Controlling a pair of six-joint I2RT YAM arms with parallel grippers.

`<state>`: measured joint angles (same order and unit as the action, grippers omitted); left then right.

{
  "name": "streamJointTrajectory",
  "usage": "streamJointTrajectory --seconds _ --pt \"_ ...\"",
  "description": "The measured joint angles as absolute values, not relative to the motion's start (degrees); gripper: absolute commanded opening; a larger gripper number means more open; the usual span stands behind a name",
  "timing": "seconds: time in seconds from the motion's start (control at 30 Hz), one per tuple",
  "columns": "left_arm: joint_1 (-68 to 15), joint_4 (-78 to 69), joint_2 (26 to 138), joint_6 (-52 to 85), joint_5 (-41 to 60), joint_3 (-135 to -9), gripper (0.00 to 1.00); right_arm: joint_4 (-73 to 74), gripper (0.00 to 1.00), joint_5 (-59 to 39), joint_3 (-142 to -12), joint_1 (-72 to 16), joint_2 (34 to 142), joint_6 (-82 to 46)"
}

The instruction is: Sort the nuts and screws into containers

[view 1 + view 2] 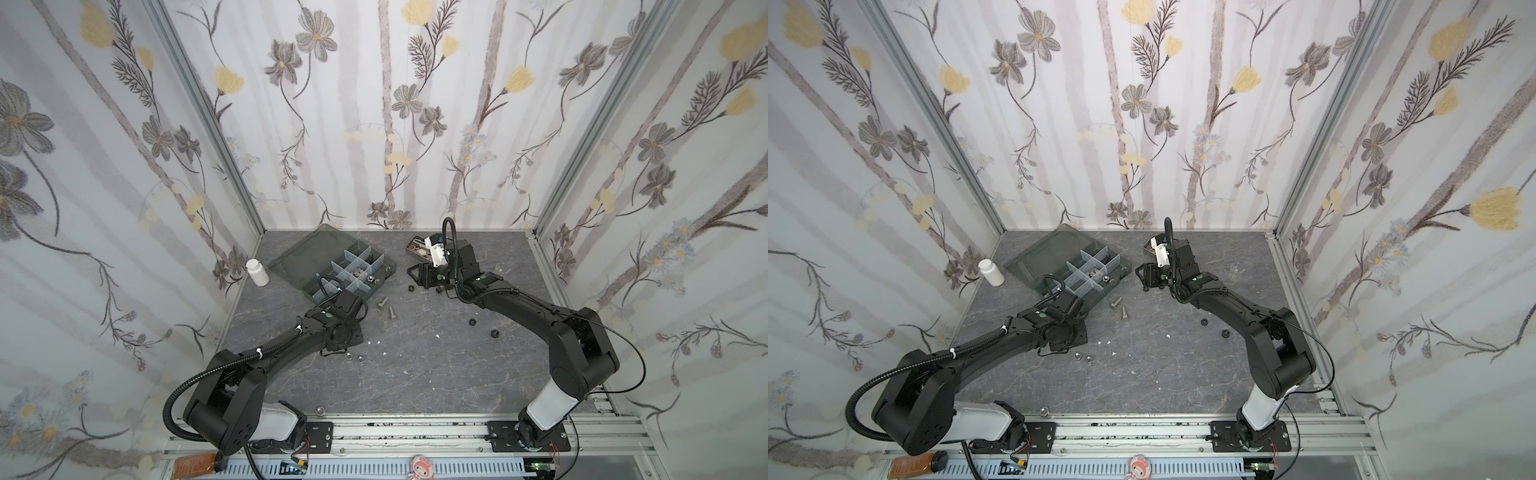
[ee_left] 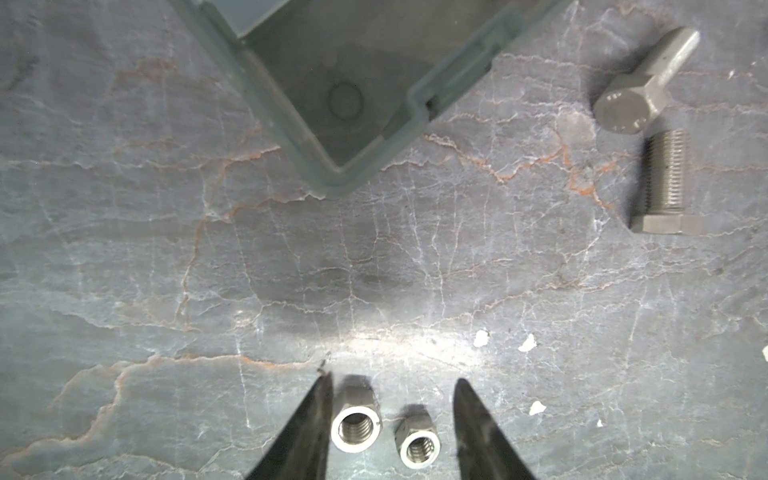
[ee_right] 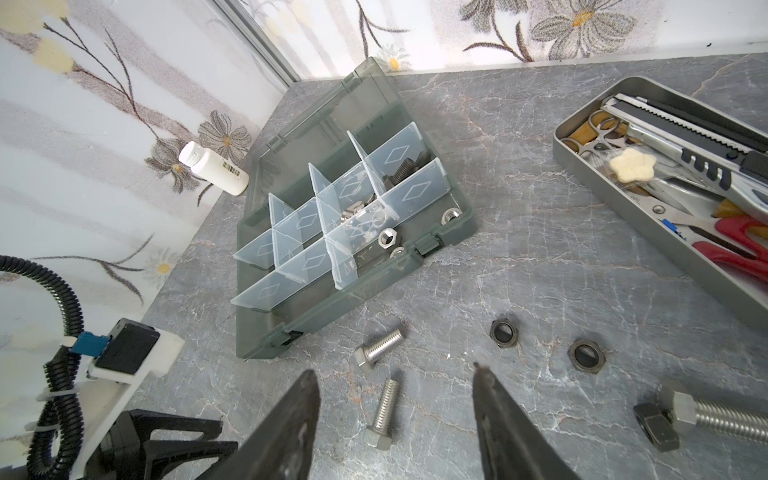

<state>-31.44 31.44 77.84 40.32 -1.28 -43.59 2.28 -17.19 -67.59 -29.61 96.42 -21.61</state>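
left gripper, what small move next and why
Probably nudge sideways to centre on one nut before closing: the open left gripper straddles two silver nuts, the larger nut beside one finger, the smaller nut nearer mid-gap; closing now may pinch both.

Both top views look steeply down from high above the arm bases (image 1: pixel 528 434) toward the back wall (image 1: pixel 390 124), covering the whole tabletop (image 1: pixel 415 374). The left wrist view faces straight down, close to the tabletop. The right wrist view looks obliquely toward the organizer box (image 3: pixel 374 286). All four views share two silver screws (image 3: pixel 380 347) beside the box.
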Motion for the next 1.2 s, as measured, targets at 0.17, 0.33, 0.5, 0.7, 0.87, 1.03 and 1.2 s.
streamJointTrajectory --seconds 0.17,0.33,0.5,0.7,0.87,1.03,1.2 --pt "-32.3 32.2 74.8 40.6 -1.2 -40.6 0.54 2.3 0.61 -17.2 -67.3 -29.6 96.3 -21.6" --pt "-33.1 32.3 73.9 41.9 -1.2 -38.4 0.53 2.3 0.60 -17.2 -67.3 -29.6 96.3 -22.0" --pt "-33.9 31.7 75.0 42.5 -0.4 -38.0 0.53 2.4 0.60 -17.2 -67.1 -29.6 96.3 -22.0" --pt "-34.6 30.9 76.2 42.7 -0.3 -37.7 0.50 2.8 0.60 -17.2 -66.7 -29.6 96.3 -22.0" --pt "-35.2 30.0 76.7 43.2 -0.2 -36.7 0.48 3.2 0.60 -17.2 -66.7 -29.6 96.3 -22.0" --pt "-35.3 29.3 77.6 43.9 -0.6 -35.7 0.43 3.5 0.60 -17.2 -66.6 -29.6 96.4 -22.0" --pt "-35.3 29.0 78.5 43.9 -1.5 -36.2 0.37 3.6 0.60 -17.2 -66.4 -29.6 96.4 -22.0"
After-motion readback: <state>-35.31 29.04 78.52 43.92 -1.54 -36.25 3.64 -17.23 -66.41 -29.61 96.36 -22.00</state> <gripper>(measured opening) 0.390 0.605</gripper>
